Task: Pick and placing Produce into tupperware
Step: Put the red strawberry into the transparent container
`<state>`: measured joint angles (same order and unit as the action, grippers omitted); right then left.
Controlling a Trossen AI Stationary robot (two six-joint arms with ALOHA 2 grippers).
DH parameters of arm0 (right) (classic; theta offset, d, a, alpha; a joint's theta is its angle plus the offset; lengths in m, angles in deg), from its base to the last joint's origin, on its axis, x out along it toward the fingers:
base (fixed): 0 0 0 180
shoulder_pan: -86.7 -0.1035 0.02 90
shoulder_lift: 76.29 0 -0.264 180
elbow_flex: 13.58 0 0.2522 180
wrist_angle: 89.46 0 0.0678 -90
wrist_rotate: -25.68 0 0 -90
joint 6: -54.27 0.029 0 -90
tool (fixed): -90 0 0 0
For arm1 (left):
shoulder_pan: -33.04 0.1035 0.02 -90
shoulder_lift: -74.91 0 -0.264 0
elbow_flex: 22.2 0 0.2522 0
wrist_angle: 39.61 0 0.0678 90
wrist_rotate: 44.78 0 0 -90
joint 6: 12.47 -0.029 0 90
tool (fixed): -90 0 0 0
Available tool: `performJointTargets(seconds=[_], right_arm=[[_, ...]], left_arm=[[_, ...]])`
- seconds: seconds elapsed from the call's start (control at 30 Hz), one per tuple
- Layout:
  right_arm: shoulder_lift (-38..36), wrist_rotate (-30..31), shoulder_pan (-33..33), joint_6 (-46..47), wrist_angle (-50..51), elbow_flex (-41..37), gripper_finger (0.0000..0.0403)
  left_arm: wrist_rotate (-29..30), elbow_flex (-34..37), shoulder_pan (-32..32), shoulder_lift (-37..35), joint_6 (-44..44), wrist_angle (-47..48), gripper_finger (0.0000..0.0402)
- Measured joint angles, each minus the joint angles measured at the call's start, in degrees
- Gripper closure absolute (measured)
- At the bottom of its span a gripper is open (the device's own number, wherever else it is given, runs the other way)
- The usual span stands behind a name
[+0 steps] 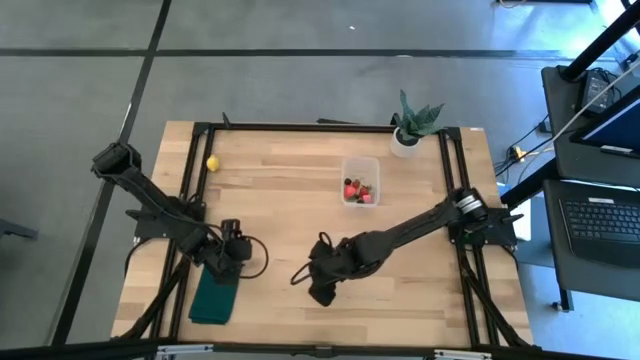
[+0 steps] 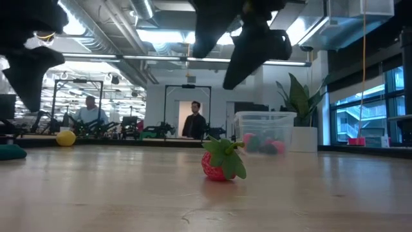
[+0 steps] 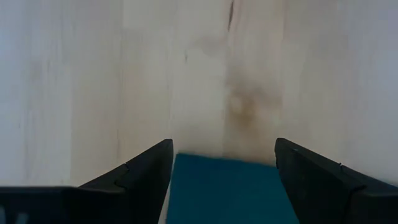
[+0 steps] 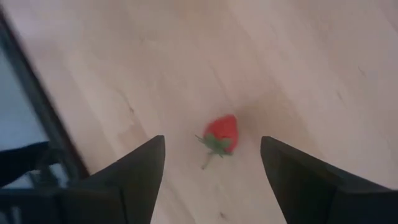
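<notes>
Right tool (image 4: 211, 171) hangs above the surface (image 1: 280, 210) w/ fingers spread wide, holding nothing; a red strawberry (image 4: 221, 137) lies on the wood between them, untouched. Left tool (image 3: 221, 177) is also spread and empty, over the edge of a green cloth (image 1: 213, 295). Tupperware (image 1: 360, 181) w/ a few fruit pieces sits near the plant pot (image 1: 405, 143); a yellow piece (image 1: 212, 163) lies at the far left.

Our right gripper (image 4: 211, 165) hangs low with fingers spread wide; our left gripper (image 3: 221, 171) moves, fingers likewise apart.
</notes>
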<state>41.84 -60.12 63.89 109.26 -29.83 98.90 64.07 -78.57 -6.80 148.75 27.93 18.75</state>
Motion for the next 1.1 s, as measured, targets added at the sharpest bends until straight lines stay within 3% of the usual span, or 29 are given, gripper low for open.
performJointTargets(seconds=[0.4,1.1], right_arm=[[11.1,-0.4,0.0,3.4,16.4,16.3,0.0136],[15.6,-1.4,-0.3,6.2,14.4,16.3,0.0136]], left_arm=[[0.2,1.5,-4.5,0.0,-0.9,-1.9,0.0130],[0.2,1.5,-7.6,0.0,0.0,-1.9,0.0130]])
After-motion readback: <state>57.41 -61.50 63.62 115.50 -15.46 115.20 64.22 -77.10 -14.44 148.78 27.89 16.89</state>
